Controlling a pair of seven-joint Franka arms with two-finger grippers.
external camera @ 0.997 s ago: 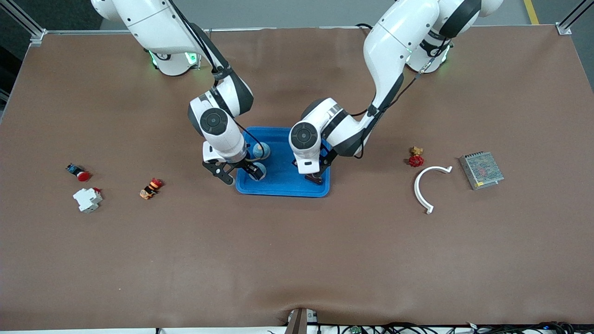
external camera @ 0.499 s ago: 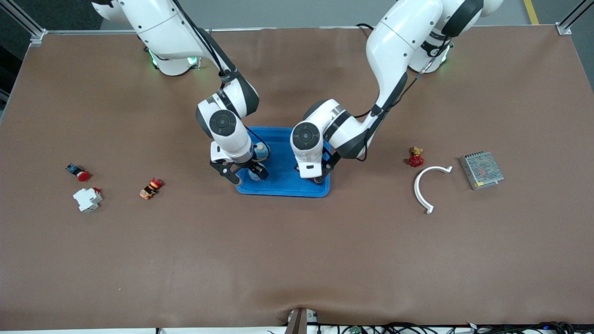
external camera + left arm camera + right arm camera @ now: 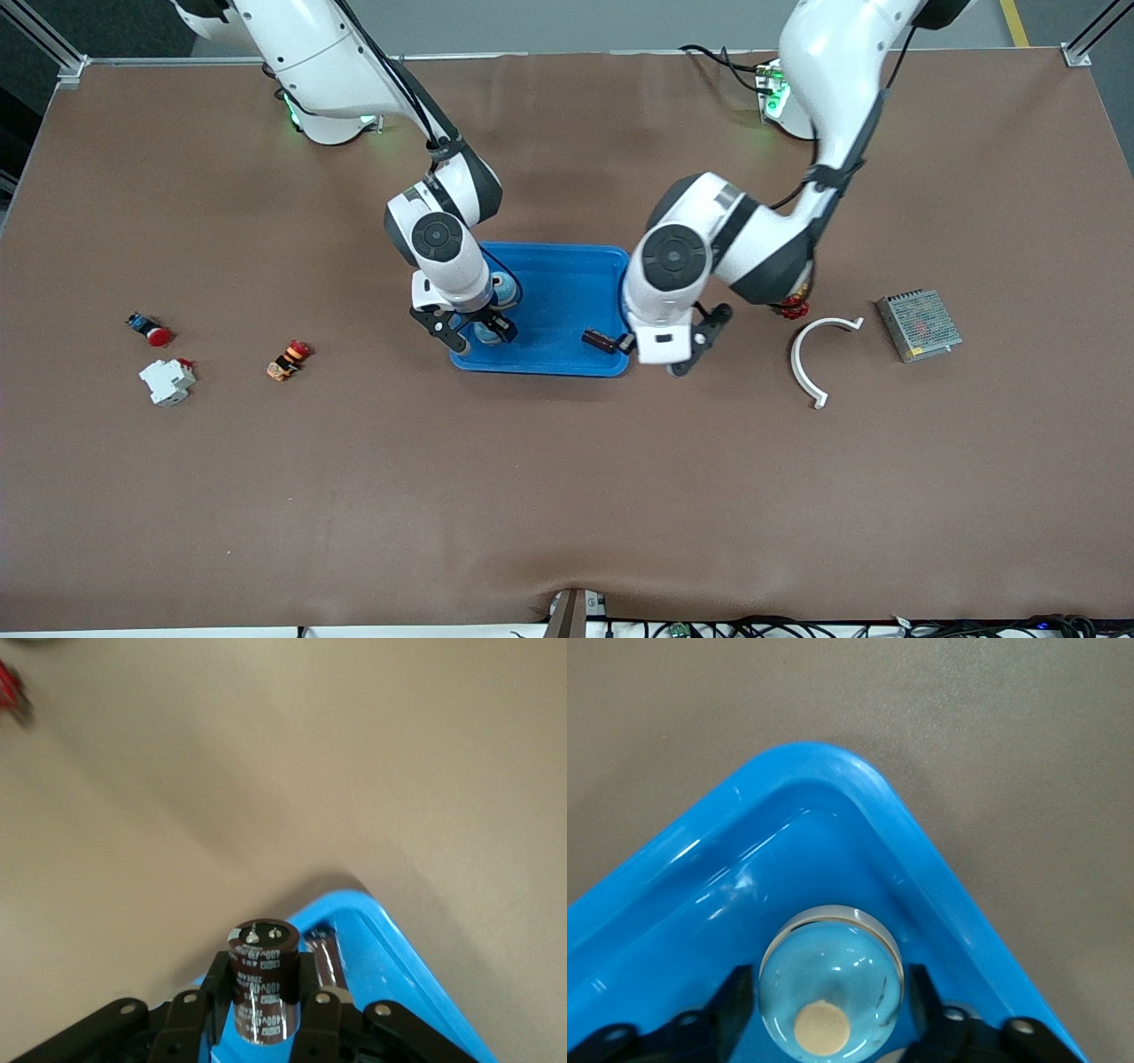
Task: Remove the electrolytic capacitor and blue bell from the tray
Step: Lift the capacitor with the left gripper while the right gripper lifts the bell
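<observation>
The blue tray (image 3: 567,292) sits mid-table. My right gripper (image 3: 478,332) is low in the tray's corner nearest the front camera, toward the right arm's end. It is closing on a light-blue dome bell (image 3: 486,333). In the right wrist view the bell (image 3: 831,979) fills my right gripper (image 3: 831,997) above the tray (image 3: 700,904). My left gripper (image 3: 663,354) is raised by the tray's edge toward the left arm's end. In the left wrist view it (image 3: 263,992) is shut on a dark brown capacitor (image 3: 261,957). Another dark capacitor (image 3: 601,339) lies in the tray; it also shows in the left wrist view (image 3: 324,958).
A second light-blue round thing (image 3: 505,289) sits in the tray by the right wrist. A red valve (image 3: 794,306), a white curved piece (image 3: 819,359) and a grey power supply (image 3: 919,325) lie toward the left arm's end. Small red, orange and white parts (image 3: 166,381) lie toward the right arm's end.
My left arm has swung toward its own end of the table and risen, uncovering the capacitor lying in the tray. My right gripper has shifted slightly farther over the tray.
</observation>
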